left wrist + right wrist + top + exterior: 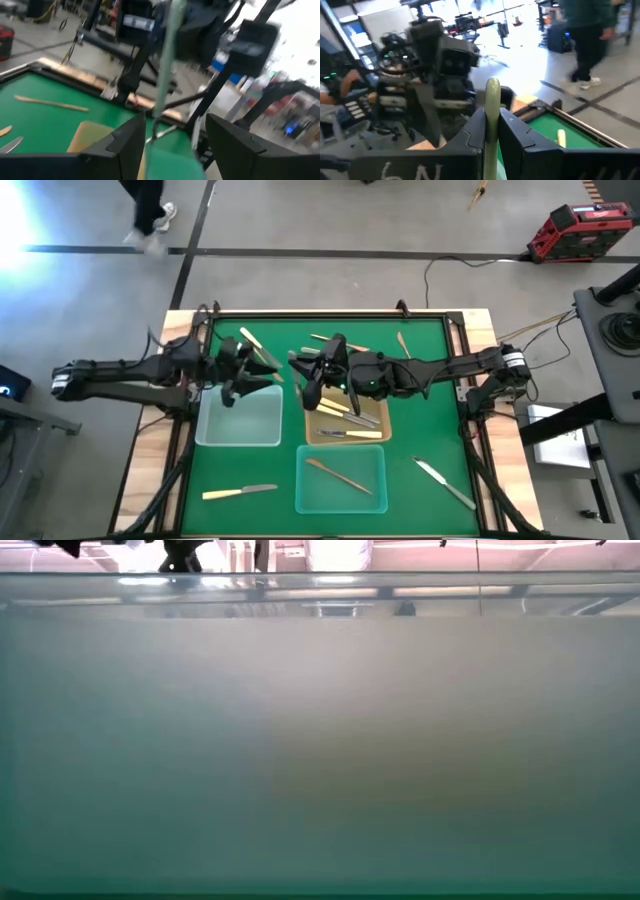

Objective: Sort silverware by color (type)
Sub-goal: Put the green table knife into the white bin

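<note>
My right gripper (309, 378) hovers over the table's middle, above the left edge of the tan tray (376, 436). In its wrist view it (492, 120) is shut on a cream-handled piece (492, 95). My left gripper (244, 380) faces it from the left, above the empty translucent tray (240, 430), and is open (172, 137). A pale, blurred slim piece (166, 65) shows in the gap between its fingers; I cannot tell whether it touches them. Cream-handled pieces (352, 416) lie in the tan tray. A copper piece (340, 476) lies in the near tray. My right gripper pinches the cream-handled piece between its two fingers, by the handle (492, 112) a little below its rounded end. The fingers lie across it. The rounded end (493, 85) sticks out past the fingertips, lifted clear of the table. More of it shows between the fingers.
Loose on the green mat are a cream-handled piece (250, 340) and gold pieces (336, 340) (403, 343) at the far side. A cream-handled knife (240, 492) and a silver knife (445, 483) lie at the near side. A tray wall fills the low view. A person walks beyond the far edge (587, 35).
</note>
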Controlling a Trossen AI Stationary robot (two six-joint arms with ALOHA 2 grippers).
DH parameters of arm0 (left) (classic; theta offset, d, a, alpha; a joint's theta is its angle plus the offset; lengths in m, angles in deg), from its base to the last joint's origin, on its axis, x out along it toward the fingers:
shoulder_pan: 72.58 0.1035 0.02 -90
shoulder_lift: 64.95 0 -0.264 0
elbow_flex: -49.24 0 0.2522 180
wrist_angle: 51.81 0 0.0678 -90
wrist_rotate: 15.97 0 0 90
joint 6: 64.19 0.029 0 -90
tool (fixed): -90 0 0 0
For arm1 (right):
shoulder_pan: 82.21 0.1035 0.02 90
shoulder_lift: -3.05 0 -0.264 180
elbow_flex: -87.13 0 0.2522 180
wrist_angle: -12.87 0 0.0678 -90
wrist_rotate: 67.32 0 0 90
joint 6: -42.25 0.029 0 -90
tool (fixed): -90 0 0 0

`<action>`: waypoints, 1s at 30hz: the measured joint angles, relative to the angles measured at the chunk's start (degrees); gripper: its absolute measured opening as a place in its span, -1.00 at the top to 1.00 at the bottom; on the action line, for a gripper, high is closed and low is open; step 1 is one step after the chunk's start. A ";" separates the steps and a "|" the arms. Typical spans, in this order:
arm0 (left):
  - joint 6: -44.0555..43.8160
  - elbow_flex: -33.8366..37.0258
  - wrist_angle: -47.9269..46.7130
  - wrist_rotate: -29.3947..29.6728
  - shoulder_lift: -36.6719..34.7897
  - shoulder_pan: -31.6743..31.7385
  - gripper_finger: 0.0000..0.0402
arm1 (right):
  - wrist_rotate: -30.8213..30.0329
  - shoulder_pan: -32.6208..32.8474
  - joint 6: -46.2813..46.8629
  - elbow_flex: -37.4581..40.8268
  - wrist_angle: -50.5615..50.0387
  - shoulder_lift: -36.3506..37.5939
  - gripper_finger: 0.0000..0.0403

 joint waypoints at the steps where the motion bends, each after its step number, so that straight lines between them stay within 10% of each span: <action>1: 0.71 -1.30 -1.44 0.02 1.03 -0.15 0.04 | 0.23 0.00 -0.16 -0.50 0.45 -0.35 0.90; 22: 2.91 -11.32 -2.54 -3.19 12.75 -2.42 0.05 | 2.12 0.04 -1.63 -6.45 -1.35 -4.87 0.90; 30: 3.24 -11.40 -4.40 -3.16 11.80 -2.53 0.66 | 3.40 0.20 -1.42 -7.13 -1.59 -4.90 0.90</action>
